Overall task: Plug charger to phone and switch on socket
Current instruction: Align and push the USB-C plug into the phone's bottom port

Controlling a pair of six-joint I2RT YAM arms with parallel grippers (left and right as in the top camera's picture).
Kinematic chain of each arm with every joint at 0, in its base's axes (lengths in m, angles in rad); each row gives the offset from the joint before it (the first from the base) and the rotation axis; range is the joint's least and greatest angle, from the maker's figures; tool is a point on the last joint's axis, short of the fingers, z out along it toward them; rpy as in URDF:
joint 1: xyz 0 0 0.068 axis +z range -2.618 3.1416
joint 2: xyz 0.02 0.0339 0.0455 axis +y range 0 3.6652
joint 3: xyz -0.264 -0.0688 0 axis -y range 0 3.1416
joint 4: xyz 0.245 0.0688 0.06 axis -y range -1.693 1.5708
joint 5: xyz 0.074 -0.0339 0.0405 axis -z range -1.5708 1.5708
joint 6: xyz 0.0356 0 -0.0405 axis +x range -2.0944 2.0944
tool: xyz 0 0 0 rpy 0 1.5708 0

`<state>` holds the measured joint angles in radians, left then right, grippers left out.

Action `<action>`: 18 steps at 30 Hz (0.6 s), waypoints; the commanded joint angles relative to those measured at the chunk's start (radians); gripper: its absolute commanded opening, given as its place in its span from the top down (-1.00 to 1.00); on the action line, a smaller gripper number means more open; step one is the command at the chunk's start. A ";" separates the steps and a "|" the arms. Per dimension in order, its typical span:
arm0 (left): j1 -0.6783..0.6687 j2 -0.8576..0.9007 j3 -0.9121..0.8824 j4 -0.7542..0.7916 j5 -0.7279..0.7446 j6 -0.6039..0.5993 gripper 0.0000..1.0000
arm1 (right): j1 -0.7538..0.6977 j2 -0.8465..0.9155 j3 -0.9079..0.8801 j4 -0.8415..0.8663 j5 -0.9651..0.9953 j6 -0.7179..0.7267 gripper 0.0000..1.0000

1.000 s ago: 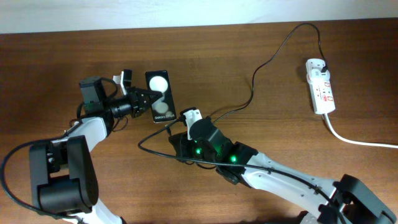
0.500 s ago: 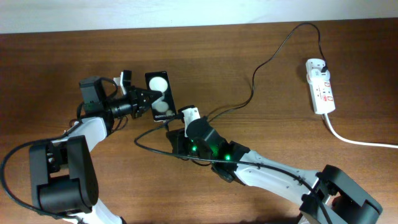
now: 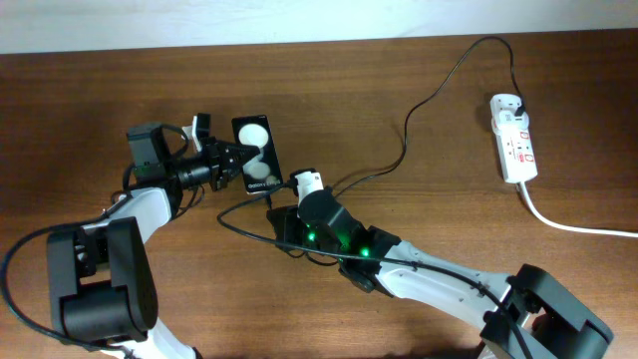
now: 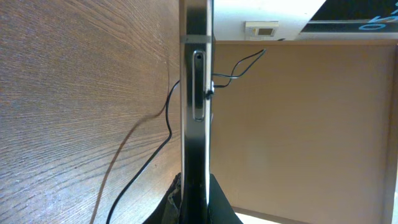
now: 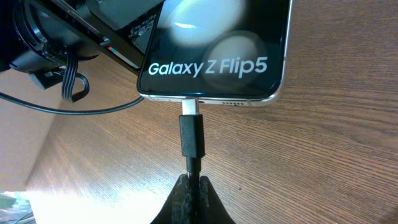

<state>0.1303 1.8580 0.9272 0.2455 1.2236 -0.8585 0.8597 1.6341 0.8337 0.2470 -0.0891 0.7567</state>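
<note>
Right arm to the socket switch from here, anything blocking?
Probably yes, once it lets go: the right gripper is shut on the charger at the phone. Toward the socket, only the charger's own slack lies in between.

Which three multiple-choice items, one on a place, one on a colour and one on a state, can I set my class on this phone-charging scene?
1. Where does the socket lie?
A) touching the phone
B) far from the phone, toward the overhead view's right edge
C) under the phone
2. What colour is the charger?
A) white
B) red
C) black
3. How is the right gripper?
A) open
B) shut on the charger
C) shut on the phone
Answers: 1 B, a wide gap separates them; 2 C, plug and cable are black; 3 B, its fingers pinch the cable just behind the plug.
</note>
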 commanded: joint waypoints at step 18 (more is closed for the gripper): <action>0.001 -0.003 0.001 0.009 0.026 -0.013 1.00 | -0.004 0.005 0.000 -0.003 0.023 0.046 0.92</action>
<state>0.1303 1.8580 0.9272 0.2470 1.2236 -0.8612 0.8597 1.6341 0.8337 0.2455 -0.0910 0.7883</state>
